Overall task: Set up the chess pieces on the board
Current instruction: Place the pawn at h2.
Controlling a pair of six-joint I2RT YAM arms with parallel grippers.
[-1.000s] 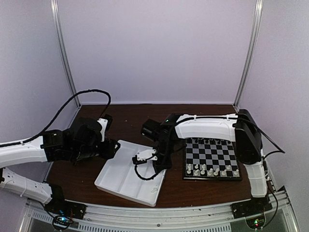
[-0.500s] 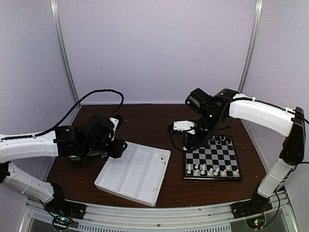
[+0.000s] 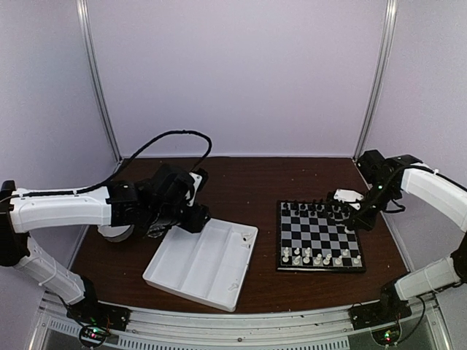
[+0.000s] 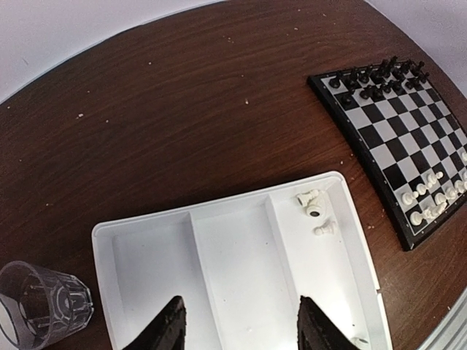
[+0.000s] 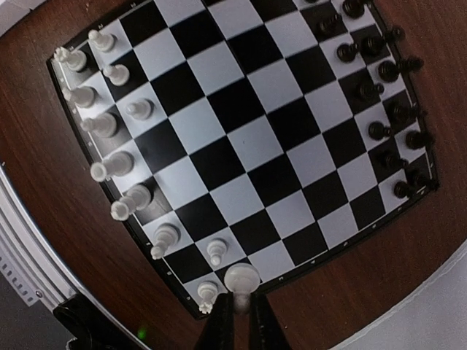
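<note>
Toward the left end of the surface point(image 3: 241, 182), a clear glass tumbler point(image 4: 44, 302) lies on its side just beside the white tray point(image 4: 233, 262). Over the tray's far edge the left pincer point(image 4: 241, 328) hangs with its jaws well apart and nothing between them. Two of the tray's three compartments are bare. The right-hand one holds a few stray chess pieces point(image 4: 315, 208), all white, so clearing it is not finished.

Further right lies the board point(image 3: 321, 235). Its two far rows of black men point(image 5: 387, 95) look close to full. On the near side the white back row point(image 5: 109, 168) is mostly lined up, but the pawn row in front of it has only a handful standing. By the board's right edge, the right pincer point(image 5: 239, 302) is clamped tight on a round-headed white piece point(image 5: 241, 277), probably a pawn for that thin row.

I judge the job well past halfway, with white pawns and the tray's leftovers to place. No brand, label or legible writing shows; any marks on the board's rim are too small to read.
</note>
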